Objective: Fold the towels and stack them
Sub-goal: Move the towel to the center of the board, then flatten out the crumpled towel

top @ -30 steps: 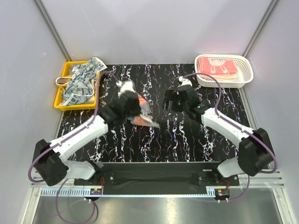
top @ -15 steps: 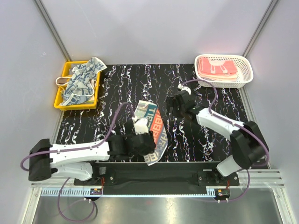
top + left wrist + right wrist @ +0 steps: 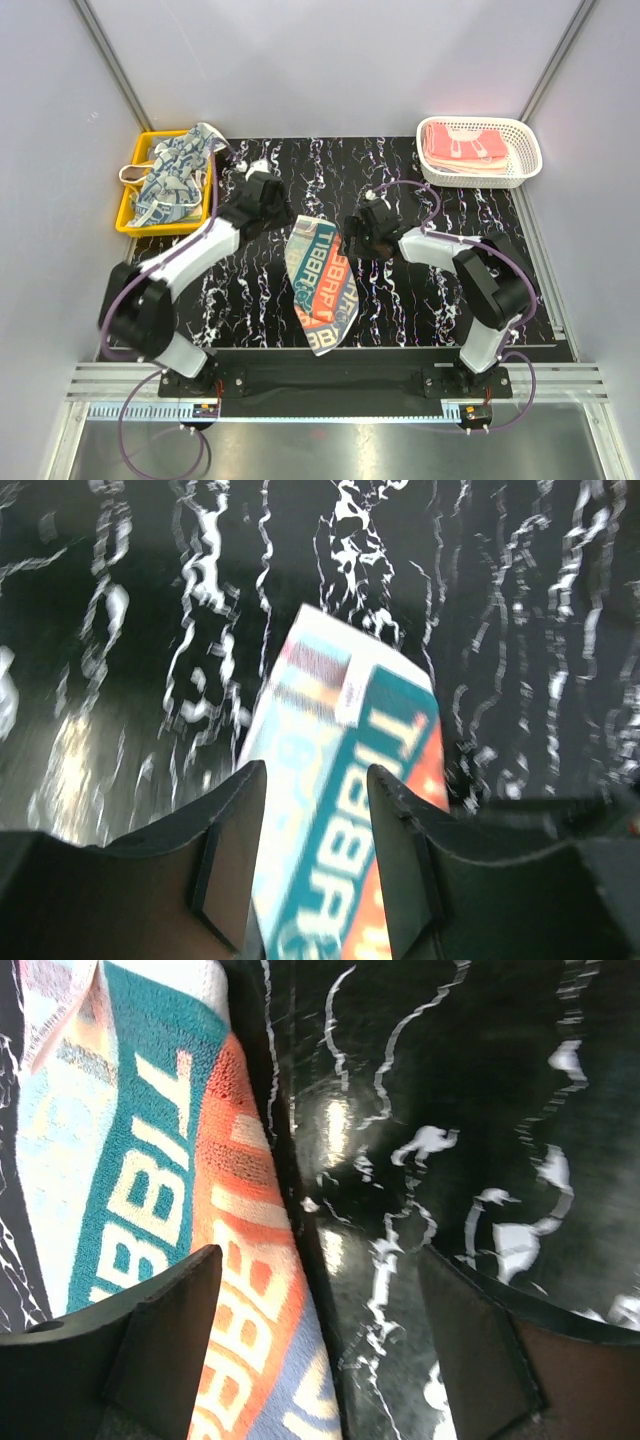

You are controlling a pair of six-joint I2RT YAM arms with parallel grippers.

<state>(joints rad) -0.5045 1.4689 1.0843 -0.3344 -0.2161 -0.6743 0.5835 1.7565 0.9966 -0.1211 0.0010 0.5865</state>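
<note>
lying flat on the black marbled counter (image 3: 430, 300), the cream lettered towel (image 3: 320, 285) is stretched out at a slant from the middle of the counter toward its near edge, its teal and red letter blocks facing up. half a second ago it was still draped from the left arm, which was drawn back low along the near edge. a second ago it was bunched in the air over the middle. it has since been let go. the left arm is now reached out toward the far left, and its wrist camera looks down on the towel's far end. the left fingers (image 3: 235, 820) are spread with nothing between them, clear of the cloth.

the right fingers (image 3: 170, 1340) are spread wide as well and hold nothing. they have been lowered and are now poised just beside the towel's far right edge, over bare counter.

the navy patterned towels (image 3: 175, 175) are heaped in the yellow tray (image 3: 125, 218) at the far left, unchanged. the pink towels (image 3: 460, 148) are stacked in the white lattice basket (image 3: 522, 168) at the far right, as before.
</note>
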